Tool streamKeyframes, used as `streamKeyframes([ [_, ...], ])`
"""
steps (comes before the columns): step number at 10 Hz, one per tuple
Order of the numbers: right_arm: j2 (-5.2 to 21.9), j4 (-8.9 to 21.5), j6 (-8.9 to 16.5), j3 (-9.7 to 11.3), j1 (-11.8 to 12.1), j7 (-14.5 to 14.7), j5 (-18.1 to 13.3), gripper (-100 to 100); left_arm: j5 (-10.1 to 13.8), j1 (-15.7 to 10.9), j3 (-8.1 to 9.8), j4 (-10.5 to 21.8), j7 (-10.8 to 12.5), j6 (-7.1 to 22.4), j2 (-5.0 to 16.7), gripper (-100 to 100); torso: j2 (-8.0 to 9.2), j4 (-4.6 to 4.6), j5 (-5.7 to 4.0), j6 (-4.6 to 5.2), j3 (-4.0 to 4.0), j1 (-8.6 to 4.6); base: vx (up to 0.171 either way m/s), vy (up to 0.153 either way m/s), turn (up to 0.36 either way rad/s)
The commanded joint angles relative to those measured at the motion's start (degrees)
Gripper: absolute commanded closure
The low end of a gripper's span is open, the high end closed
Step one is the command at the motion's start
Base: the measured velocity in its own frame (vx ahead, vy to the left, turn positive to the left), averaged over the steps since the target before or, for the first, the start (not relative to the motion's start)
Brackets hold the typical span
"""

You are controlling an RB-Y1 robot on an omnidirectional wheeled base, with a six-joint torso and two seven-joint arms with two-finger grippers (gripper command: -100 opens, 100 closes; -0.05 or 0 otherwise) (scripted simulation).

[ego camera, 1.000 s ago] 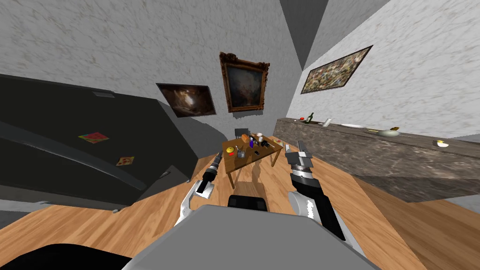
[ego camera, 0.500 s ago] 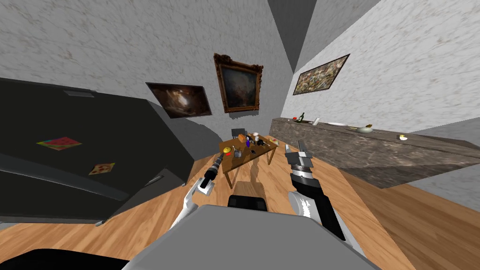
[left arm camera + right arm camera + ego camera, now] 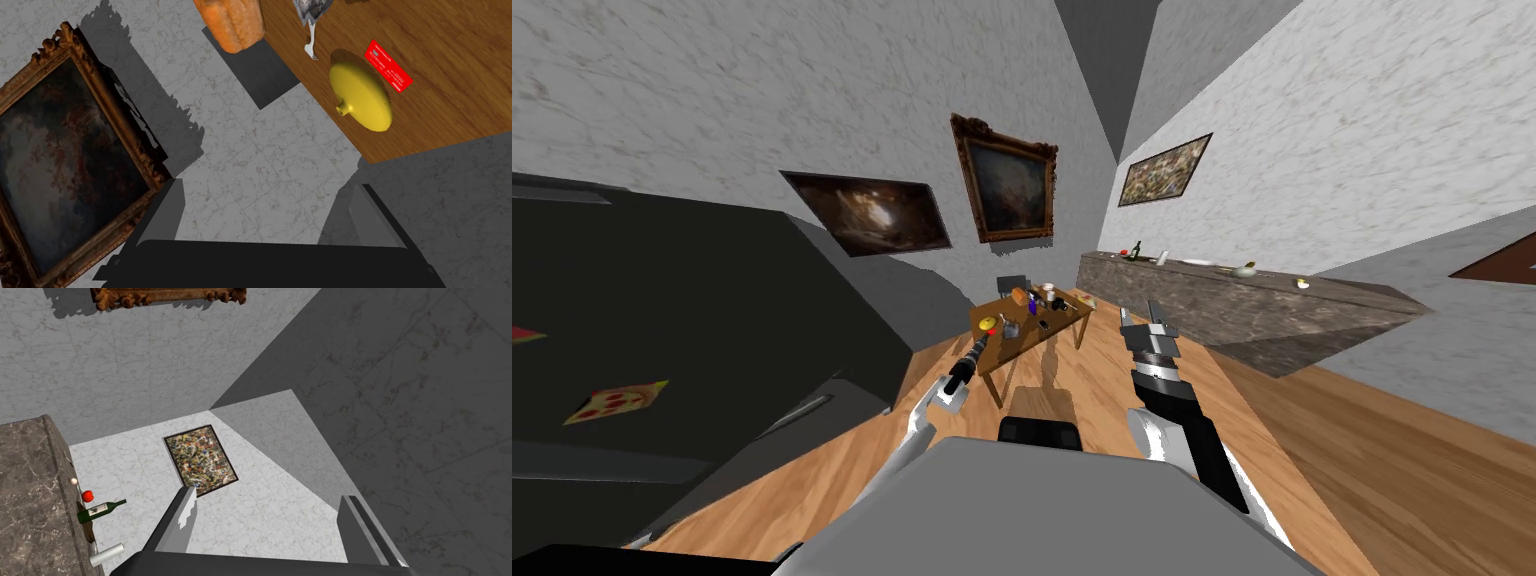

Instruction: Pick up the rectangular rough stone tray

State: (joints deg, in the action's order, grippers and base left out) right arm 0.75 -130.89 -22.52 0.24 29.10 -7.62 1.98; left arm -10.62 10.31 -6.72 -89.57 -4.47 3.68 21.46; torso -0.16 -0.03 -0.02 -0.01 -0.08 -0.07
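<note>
Tray not made out among the things on the wooden table, which is well beyond both parted jaws.

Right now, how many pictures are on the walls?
3. A wide dark picture and a carved-frame picture beside it on the far wall; a speckled picture on the right wall above the counter. A brown shape at the right edge may be a fourth.

Small things crowded on the wooden tabletop (image 3: 1032, 338) — too small to tell apart, stone tray not made out among them, orange lump (image 3: 232, 25) and grey crumpled thing (image 3: 312, 7) cut by the picture's edge, framed painting (image 3: 65, 165) likewise — partly out of view
</note>
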Motion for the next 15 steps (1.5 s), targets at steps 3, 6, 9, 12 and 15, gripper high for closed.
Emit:
streamKeyframes([
  [3,0.0,0.0,0.0,0.0,0.0,0.0,0.0,0,0.64,-3.32,-1.18,5.58,-0.73,4.85,0.85,-100,-0.07,-0.01,0.01,0.0,-0.04,0.06,0.069,-0.005,-0.177],
  [6,0.0,0.0,0.0,-0.01,0.01,0.0,0.0,0,1.31,-5.29,-1.71,9.41,-0.99,7.08,1.17,-100,-0.11,-0.04,0.02,-0.05,-0.08,0.1,0.074,0.002,-0.12],
  [9,0.0,0.0,0.0,-0.01,0.01,0.0,0.0,0,2.38,-7.99,-2.47,14.35,-1.36,10.21,1.36,-100,-0.15,-0.04,0.02,-0.02,-0.09,0.08,0.088,0.004,-0.188],
  [12,0.01,0.0,0.0,-0.01,0.01,0.0,0.0,0,3.32,-10.17,-3.21,18.81,-1.67,13.0,1.46,-100,-0.18,-0.05,0.03,-0.04,-0.11,0.16,0.093,0.026,-0.164],
  [15,0.0,0.0,0.0,-0.01,0.01,0.0,0.0,0,4.01,-11.56,-3.95,22.62,-1.92,15.32,1.54,-100,-0.1,-0.03,0.02,-0.05,-0.06,0.11,0.068,0.017,-0.122],
])
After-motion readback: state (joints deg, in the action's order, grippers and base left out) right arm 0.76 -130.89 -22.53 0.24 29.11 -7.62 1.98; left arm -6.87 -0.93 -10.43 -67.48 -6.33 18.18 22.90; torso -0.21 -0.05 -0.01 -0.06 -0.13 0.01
